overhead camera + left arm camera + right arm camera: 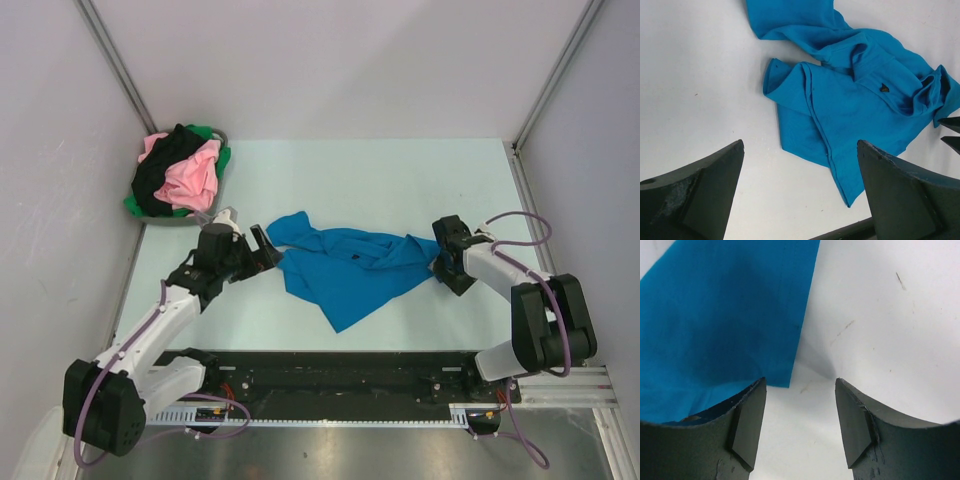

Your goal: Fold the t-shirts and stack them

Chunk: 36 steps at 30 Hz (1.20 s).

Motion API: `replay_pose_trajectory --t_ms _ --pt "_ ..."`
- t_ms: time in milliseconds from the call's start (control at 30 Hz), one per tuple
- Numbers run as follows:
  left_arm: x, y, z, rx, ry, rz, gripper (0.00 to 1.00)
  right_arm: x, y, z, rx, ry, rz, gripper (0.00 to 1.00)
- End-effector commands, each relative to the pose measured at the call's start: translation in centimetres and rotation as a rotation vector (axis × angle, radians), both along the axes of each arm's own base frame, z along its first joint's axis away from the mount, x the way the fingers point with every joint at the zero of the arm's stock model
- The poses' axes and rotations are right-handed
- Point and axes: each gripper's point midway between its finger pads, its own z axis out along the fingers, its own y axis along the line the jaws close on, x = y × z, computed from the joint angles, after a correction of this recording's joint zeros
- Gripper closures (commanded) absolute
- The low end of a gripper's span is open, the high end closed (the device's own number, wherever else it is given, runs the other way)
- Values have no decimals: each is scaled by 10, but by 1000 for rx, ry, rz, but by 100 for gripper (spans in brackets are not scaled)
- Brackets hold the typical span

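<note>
The blue t-shirt [345, 265] lies crumpled on the counter [400, 180]. The left claw [267, 252] gapes wide at its left end and the right claw [437, 262] stands half-open at its right edge (nothing pinched), probably flanking it to spread it flat.

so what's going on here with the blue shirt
A crumpled blue t-shirt lies on the table, not yet folded. The left end effector sits open at its left end, and the right end effector is at its right edge, jaws apart, with nothing gripped. Pink, black and green shirts are piled in the grey basket.
</note>
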Motion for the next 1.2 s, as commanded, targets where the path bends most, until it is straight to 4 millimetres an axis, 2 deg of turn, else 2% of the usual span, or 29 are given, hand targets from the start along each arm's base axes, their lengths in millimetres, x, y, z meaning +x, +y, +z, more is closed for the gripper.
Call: replay_pose_trajectory --t_ms 0,100,333,367,433,467,533,633,700,733,800,833,900,933,1033,1067,1100,1133,1167 --pt "8 -3 9 -14 -33 -10 1 7 -7 -12 -7 8 -27 39" --pt "9 -3 9 -13 -30 -9 1 7 -5 -22 0 30 -21 41" --pt "11 -1 5 6 -23 -4 1 8 -2 -41 8 75 -1 62" --pt "11 -1 5 6 -19 -3 1 9 -2 -43 8 76 2 72" --pt "11 -1 3 10 -16 -1 1 9 0 -46 13 84 10 86" --pt "11 0 2 14 -14 0 1 9 0 -47 13 85 8 100" --pt "12 0 4 13 -18 0 1 14 3 -45 30 65 24 100" --pt "13 1 6 15 -21 3 1 30 11 -20 30 -12 67 100" --pt "13 0 9 16 -25 2 1 43 19 9 29 -84 119 100" --pt "13 2 10 19 -27 8 1 58 27 31 37 -147 149 100" --pt "14 3 14 23 -35 13 1 77 50 71 56 -255 266 100" --pt "14 4 14 27 -36 18 1 96 61 106 66 -337 303 100" --pt "15 6 20 27 -47 30 1 108 84 133 73 -370 425 100" --pt "15 6 22 22 -52 32 1 126 97 175 84 -455 458 100" --pt "15 9 30 24 -58 48 1 131 128 208 86 -473 593 100" --pt "16 10 37 25 -73 56 1 137 146 244 99 -551 645 100" --pt "16 12 39 30 -76 65 0 137 159 259 109 -578 685 100" --pt "16 15 39 38 -70 76 1 138 167 263 102 -569 724 100" --pt "17 18 44 41 -79 84 1 139 182 300 129 -648 767 100"
